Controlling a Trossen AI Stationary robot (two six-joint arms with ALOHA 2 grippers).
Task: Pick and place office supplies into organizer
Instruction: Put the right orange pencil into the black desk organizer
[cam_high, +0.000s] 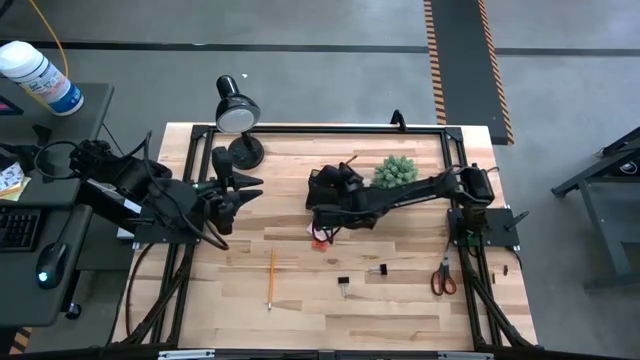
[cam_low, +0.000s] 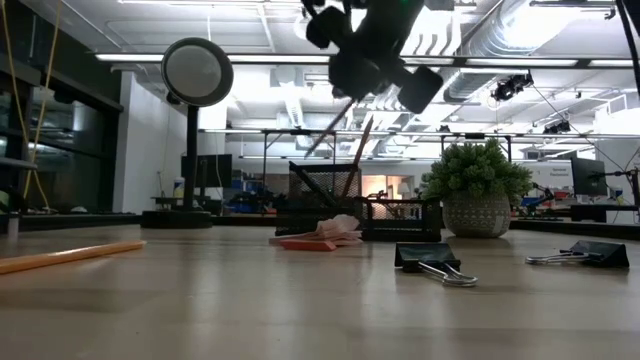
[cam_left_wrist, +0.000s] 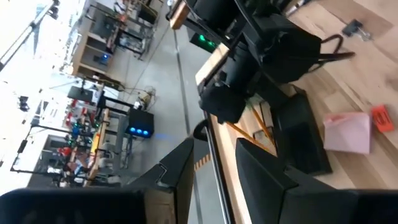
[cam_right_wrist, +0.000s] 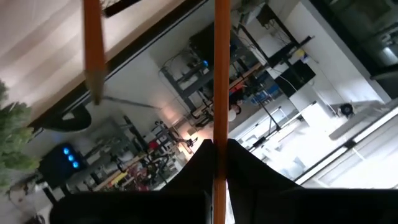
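The black mesh organizer (cam_low: 330, 205) stands mid-table, next to the potted green plant (cam_high: 395, 172). My right gripper (cam_right_wrist: 217, 155) hangs over the organizer, shut on an orange pencil (cam_low: 361, 150). A second pencil (cam_low: 325, 132) leans in the organizer. On the table lie another pencil (cam_high: 271, 275), two black binder clips (cam_high: 343, 285) (cam_high: 378, 270), red-handled scissors (cam_high: 443, 278) and a pink sticky-note pad (cam_low: 322, 232). My left gripper (cam_high: 250, 190) waits open, raised at the table's left, touching nothing. My right gripper pinches the pencil's shaft (cam_right_wrist: 220, 134) between its two fingers. The fingers come nearly level from the table's right and lie across the pencil. The pencil slants well off upright, its lower end still just above the organizer's rim.
A black desk lamp (cam_high: 238, 115) stands at the far left corner, its head raised. The table has a black frame rail (cam_high: 320, 128) along its far edge. Bare wood lies along the near edge.
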